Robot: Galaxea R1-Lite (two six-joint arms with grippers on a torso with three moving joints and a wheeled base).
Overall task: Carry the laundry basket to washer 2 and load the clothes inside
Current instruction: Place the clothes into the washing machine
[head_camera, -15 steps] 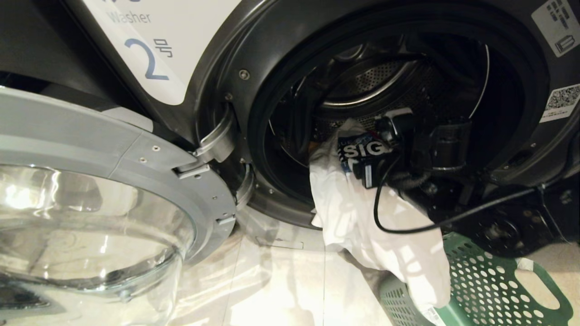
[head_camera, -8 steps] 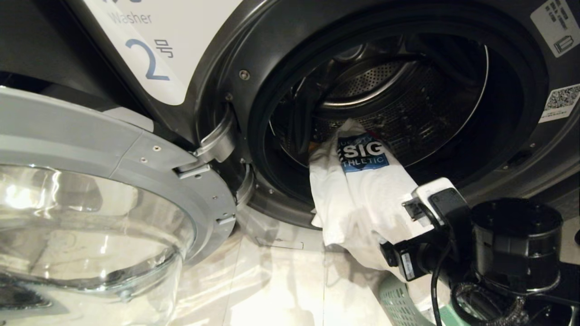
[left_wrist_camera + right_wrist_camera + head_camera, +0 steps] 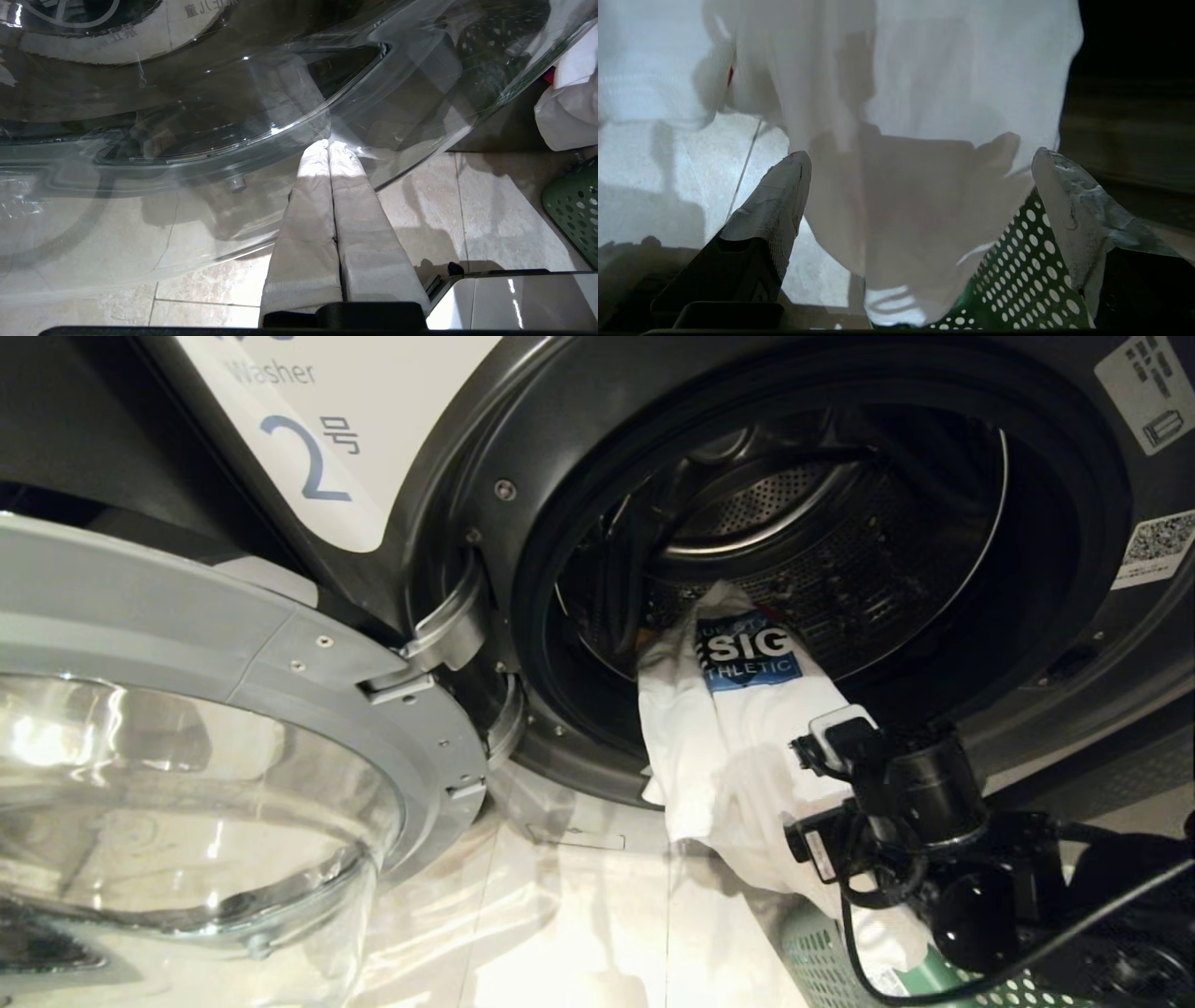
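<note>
**White shirt half in washer 2, right gripper spread at its hanging end**

Far left in the head view: the open washer door [image 3: 187, 756], grey ring with a clear glass bowl, swung out over the tiled floor [image 3: 560, 933]. Left gripper [image 3: 329, 145] sits parked low beside that door; in its wrist view the two padded fingers [image 3: 308, 224] are pressed flat together with nothing between them, tips just under the curve of the glass.

Next right: the white label with blue "2" [image 3: 308, 457] on the dark grey front of washer 2 [image 3: 448, 457]. Door hinge just below it. Round opening is uncovered, perforated steel drum [image 3: 822, 523] visible inside.

White shirt [image 3: 738, 737] lies draped over the lower lip of the opening. Printed "SIG ATHLETIC" patch sits at the drum edge, top part inside, the rest hangs out and down toward the floor and onto the laundry basket [image 3: 822, 961].

Lower right: right arm low in front of the washer, above the basket. Right gripper [image 3: 920, 158] is spread wide, one finger either side of the hanging shirt cloth, not pinching it. Green perforated basket wall [image 3: 1027, 280] shows just under the shirt hem, next to one fingertip. A small red patch shows at the shirt edge in both wrist views; can't tell what it is.
</note>
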